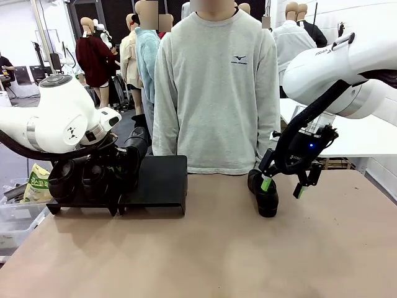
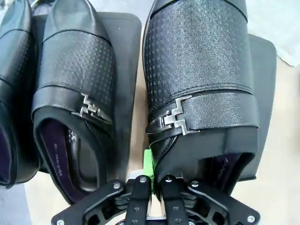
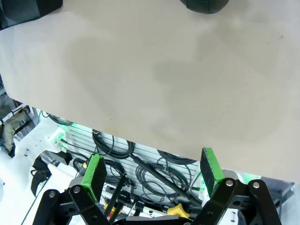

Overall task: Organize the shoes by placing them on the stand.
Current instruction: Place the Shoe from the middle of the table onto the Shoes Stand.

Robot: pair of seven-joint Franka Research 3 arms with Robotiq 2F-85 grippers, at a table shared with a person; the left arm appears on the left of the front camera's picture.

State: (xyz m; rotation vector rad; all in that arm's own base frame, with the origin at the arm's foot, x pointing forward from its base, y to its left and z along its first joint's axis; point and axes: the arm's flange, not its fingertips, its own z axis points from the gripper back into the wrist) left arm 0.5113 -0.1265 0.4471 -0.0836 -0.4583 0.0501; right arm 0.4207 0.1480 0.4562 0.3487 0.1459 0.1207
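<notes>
1. Brown table [image 1: 205, 248] lies nearest.
2. Right gripper [image 1: 284, 184] hangs with jaws spread and empty, just beside a lone shoe [image 1: 265, 194] on the table's right.
3. Left gripper [image 2: 151, 161] is clenched on the heel of a buckled shoe [image 2: 199, 79] over the stand [image 1: 162, 180], beside two shelved shoes [image 1: 77, 179].
4. Person's grey sweatshirt [image 1: 217, 93] carries a small logo, unreadable.

Left gripper [image 2: 152, 180] clamped; right gripper [image 1: 284, 184] spread wide.
</notes>
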